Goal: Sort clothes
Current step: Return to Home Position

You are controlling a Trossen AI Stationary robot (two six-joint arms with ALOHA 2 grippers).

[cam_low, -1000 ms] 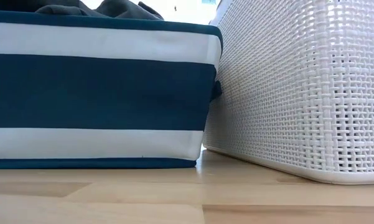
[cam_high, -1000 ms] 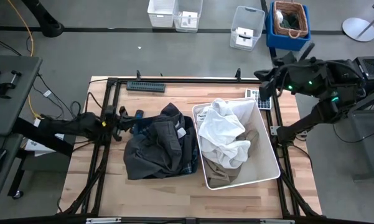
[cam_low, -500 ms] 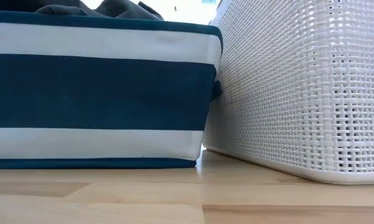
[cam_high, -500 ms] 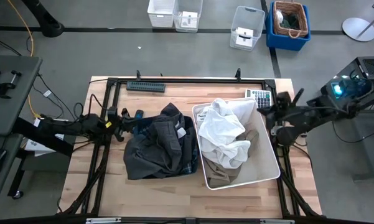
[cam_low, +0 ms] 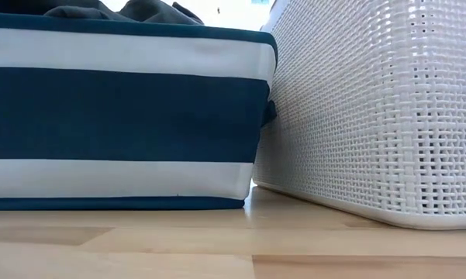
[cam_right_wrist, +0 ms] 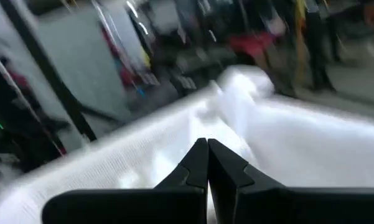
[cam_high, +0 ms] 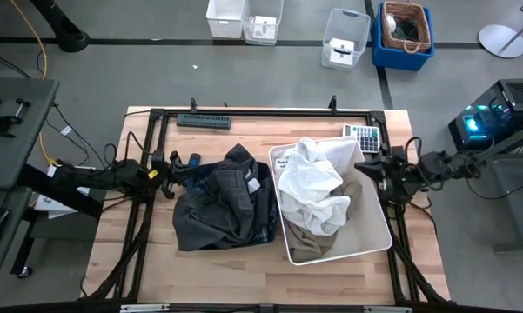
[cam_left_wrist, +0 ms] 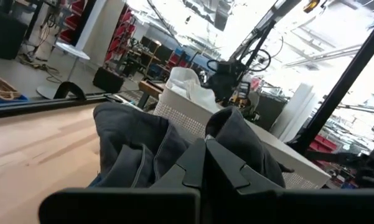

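Note:
A dark grey-black piece [cam_high: 222, 209] lies heaped on the navy-and-white striped bin [cam_low: 124, 116], with a bit of blue plaid [cam_high: 268, 216] at the heap's right edge. It also shows in the left wrist view [cam_left_wrist: 137, 149]. A white piece [cam_high: 313, 187] lies on a beige piece [cam_high: 309, 245] inside the white plastic bin [cam_high: 380, 222]. My left gripper [cam_high: 181, 167] is shut, level, at the heap's left edge. My right gripper [cam_high: 372, 169] is shut, with its fingertips over the white bin's right rim [cam_right_wrist: 143, 162]. My left gripper's shut fingertips [cam_left_wrist: 205, 155] point level from the table's left at the dark piece's left edge [cam_left_wrist: 174, 146]. I cannot tell whether they touch it. My right gripper points over the white bin's rim, and I cannot tell whether it touches.
A calculator [cam_high: 363, 136] lies at the far right of the table and a black strip [cam_high: 204, 121] lies along the far edge. Black frame rails [cam_high: 148, 217] run along both sides. Bare wood lies near the front edge [cam_high: 244, 278].
My right gripper has come down from high over the table's far right corner. It has moved toward the near edge, and is now low over the white bin's right rim. The clothes have not moved.

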